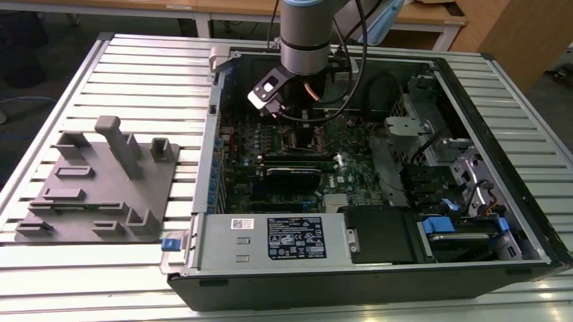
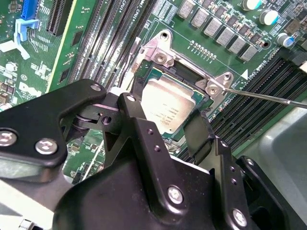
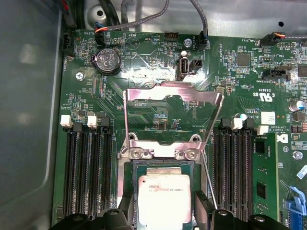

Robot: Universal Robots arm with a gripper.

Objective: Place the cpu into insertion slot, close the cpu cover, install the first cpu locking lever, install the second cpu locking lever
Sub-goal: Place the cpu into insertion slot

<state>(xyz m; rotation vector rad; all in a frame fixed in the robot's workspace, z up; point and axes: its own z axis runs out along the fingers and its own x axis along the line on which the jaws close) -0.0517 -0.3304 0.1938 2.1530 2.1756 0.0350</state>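
The cpu (image 3: 164,199), a flat square chip with a dull silver top, lies level in the insertion slot (image 3: 128,176) on the green board. My gripper (image 3: 163,214) is low over the slot, one black finger beside each of two opposite chip edges, part open. In the second wrist view the cpu (image 2: 168,103) sits between the black fingers (image 2: 136,122) of the gripper (image 2: 161,110). The cpu cover (image 3: 172,90) stands upright, swung open on its hinge. A thin wire locking lever (image 2: 268,96) sticks out beside the slot, unlatched. In the exterior view the gripper (image 1: 300,124) is inside the computer case.
Long black memory slots (image 3: 88,167) run along both sides of the socket. Cables (image 1: 376,80) loop beside the arm inside the open case (image 1: 501,134). A grey fixture plate (image 1: 98,181) lies on the slatted table at the exterior view's left.
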